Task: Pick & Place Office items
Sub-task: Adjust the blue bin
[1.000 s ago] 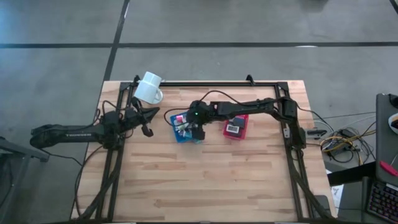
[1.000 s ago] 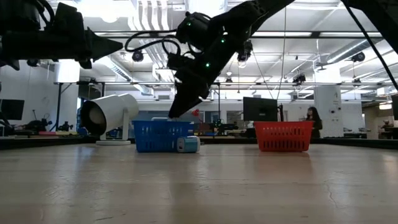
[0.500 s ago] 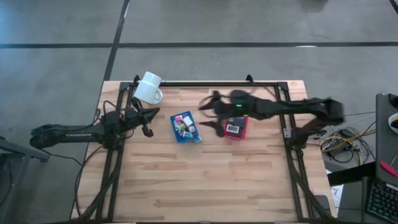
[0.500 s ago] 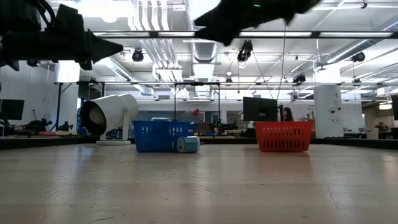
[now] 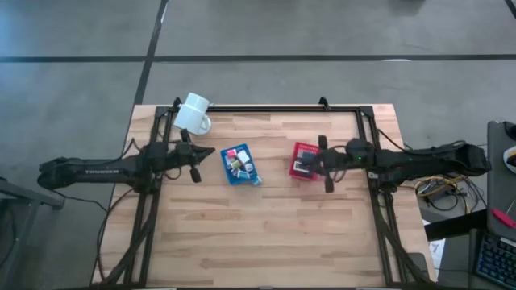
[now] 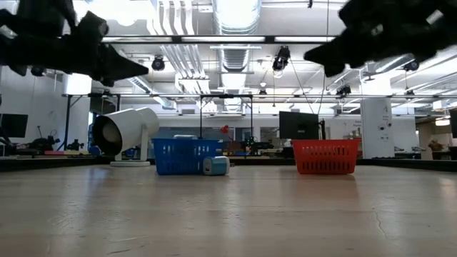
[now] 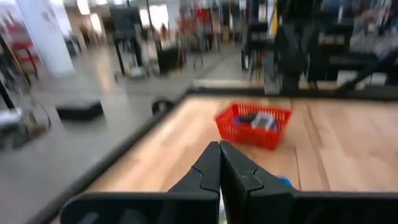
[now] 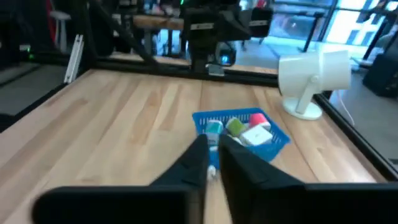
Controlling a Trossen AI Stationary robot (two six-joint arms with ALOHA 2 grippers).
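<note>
The office items are several small blocks in the blue tray, with pink, green, white and teal ones showing in the right wrist view. One teal block lies on the table at the tray's near right corner. The red tray holds a grey and white item. My right gripper hovers high over the red tray's right part, shut and empty. My left gripper hangs shut left of the blue tray, pointing toward it.
A white lamp-like device stands on a round base at the far left. A black frame runs along the table's far, left and right sides. Bare wood fills the near half.
My right gripper has pulled back out of the blue tray, risen and swept toward the table's right edge, ending above the red tray. Its fingers, spread wide half a second ago, have shut. The blocks and trays lie as before. My left gripper's tip has tipped slightly downward.
</note>
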